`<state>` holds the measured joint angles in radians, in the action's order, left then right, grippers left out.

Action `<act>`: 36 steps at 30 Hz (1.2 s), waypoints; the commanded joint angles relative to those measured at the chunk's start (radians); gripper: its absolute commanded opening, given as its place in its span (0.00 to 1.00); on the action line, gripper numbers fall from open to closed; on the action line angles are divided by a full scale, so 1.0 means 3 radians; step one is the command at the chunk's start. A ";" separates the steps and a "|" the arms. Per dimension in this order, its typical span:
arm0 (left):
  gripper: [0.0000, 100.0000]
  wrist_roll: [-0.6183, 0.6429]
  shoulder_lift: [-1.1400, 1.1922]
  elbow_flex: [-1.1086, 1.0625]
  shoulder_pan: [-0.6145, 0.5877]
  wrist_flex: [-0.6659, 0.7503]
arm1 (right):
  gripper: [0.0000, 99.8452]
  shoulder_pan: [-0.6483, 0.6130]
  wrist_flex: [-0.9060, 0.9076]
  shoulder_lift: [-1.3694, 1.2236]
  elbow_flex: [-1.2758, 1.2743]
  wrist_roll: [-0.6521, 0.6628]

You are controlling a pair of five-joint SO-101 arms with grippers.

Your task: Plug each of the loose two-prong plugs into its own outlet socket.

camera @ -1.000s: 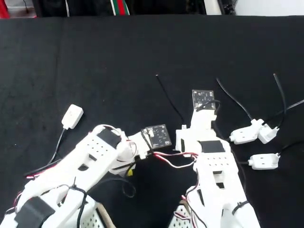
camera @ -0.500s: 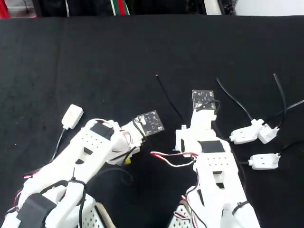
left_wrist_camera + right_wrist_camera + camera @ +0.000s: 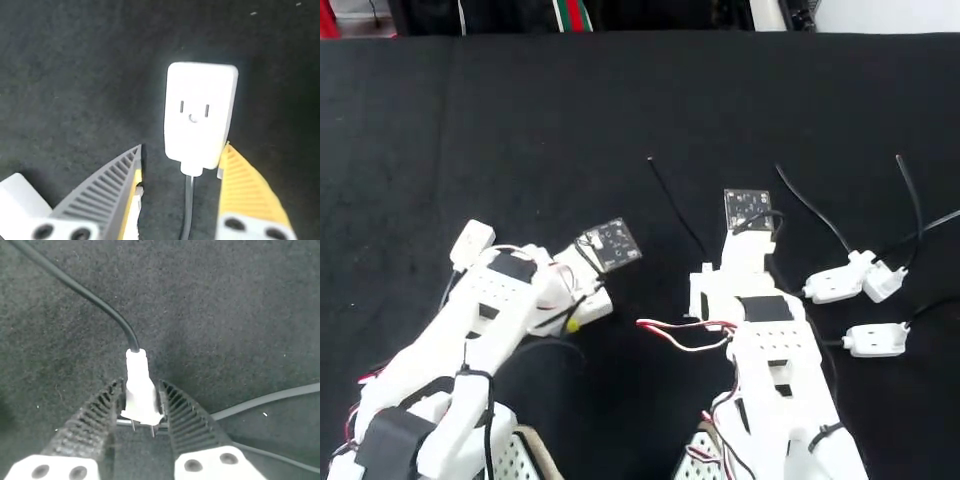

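Out on the left side of the black surface [image 3: 620,100], finds a white outlet socket [image 3: 200,112] lying flat and face up, marked with two slots and a small round hole below them. Sends its grey cable [image 3: 187,200] back between the fingers of the left claw [image 3: 182,150]. Shows that claw spread wide and gripping nothing, with a grey finger [image 3: 107,190] and a yellow finger [image 3: 245,185] on either side of the socket's cable end. Cannot tell whether the yellow tip touches the socket's corner. From above, places the socket just beside the forward end of the left arm [image 3: 490,300].

Grips a white two-prong plug [image 3: 136,367] in the right claw [image 3: 140,386], ribbed dark fingers [image 3: 185,415] pressed against both sides of its body and metal prongs [image 3: 151,429] pointing back toward the wrist. Trails a black cable [image 3: 75,282] from the plug's far end across the surface. Sets the right arm [image 3: 770,350] near the middle of the surface, well apart from the socket.

To the right of that arm, shows a pair of white connectors [image 3: 835,285] touching each other and a single white connector [image 3: 875,340] nearer the front, each on a black lead
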<state>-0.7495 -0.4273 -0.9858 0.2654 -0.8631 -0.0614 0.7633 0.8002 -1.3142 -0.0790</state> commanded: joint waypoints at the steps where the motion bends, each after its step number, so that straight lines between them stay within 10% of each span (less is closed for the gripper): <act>1: 0.25 -0.0036 0.0015 -0.0013 0.0033 0.0041 | 0.01 -0.0020 0.0015 0.0059 0.0166 0.0015; 14: 0.14 0.0194 0.1360 0.1077 -0.0115 -0.0327 | 0.01 -0.0020 -0.0005 0.0064 0.0136 0.0020; 16: 0.02 0.0205 0.1314 0.1071 -0.0115 -0.0332 | 0.01 -0.0020 -0.0010 0.0064 0.0130 0.0020; 36: 0.03 0.0604 -0.0184 0.0463 -0.0212 -0.0153 | 0.01 -0.0005 -0.0015 0.0064 0.0136 0.0020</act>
<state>-0.6099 -0.4365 -0.8447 0.2087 -0.9521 -0.0614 0.7633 0.8002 -1.3142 -0.0790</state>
